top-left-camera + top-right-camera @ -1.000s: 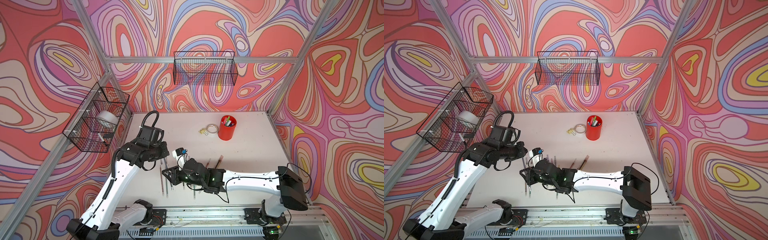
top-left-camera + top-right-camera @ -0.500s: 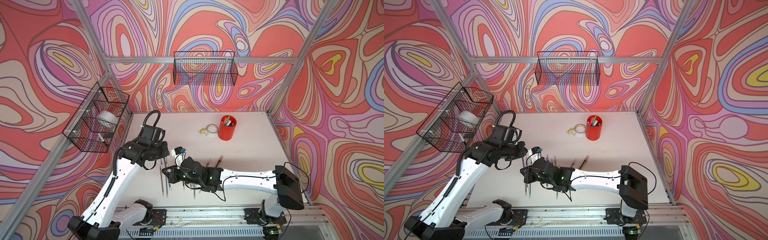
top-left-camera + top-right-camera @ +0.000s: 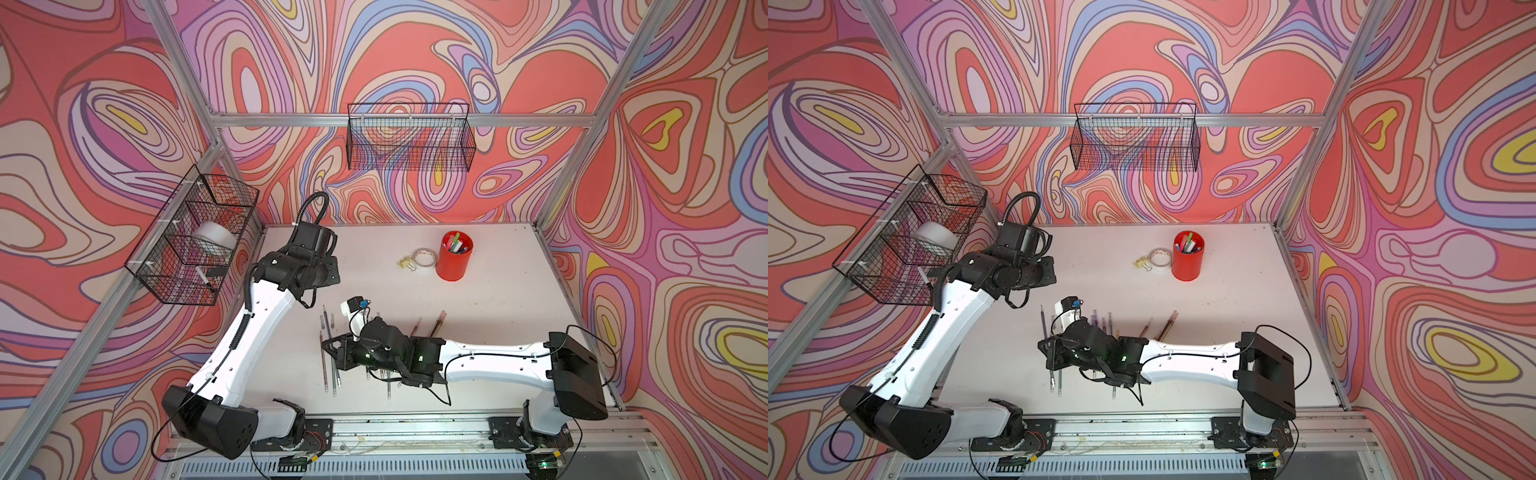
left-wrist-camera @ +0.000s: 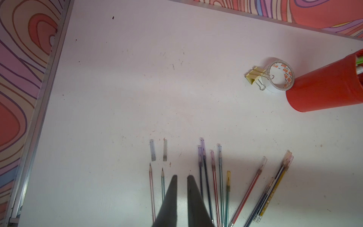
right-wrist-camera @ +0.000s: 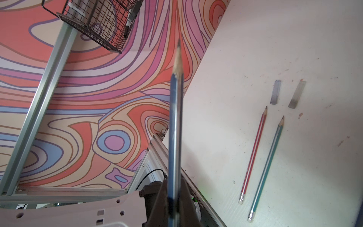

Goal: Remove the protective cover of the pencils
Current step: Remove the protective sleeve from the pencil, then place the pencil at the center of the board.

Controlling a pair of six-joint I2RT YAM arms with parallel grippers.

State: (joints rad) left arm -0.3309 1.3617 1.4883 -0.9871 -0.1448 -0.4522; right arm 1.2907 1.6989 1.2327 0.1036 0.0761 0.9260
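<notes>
Right claw (image 5: 174,185) grips a blue pencil (image 5: 175,118) over the scuffed white table (image 5: 294,39).

The walls (image 3: 415,62), printed with swirling bands of coral, pink, lilac, blue and yellow, close round the pale, scuffed tabletop (image 3: 519,316) on three sides. Aluminium posts (image 3: 561,178) rise from the tabletop's far corners, joined by a crossbar (image 3: 291,120) above its far edge. A black wire basket (image 3: 409,153) hangs on that crossbar. A second basket (image 3: 166,266) hangs beside the tabletop's left edge. An aluminium rail (image 3: 415,426) runs along its near edge. The light is soft and even.
</notes>
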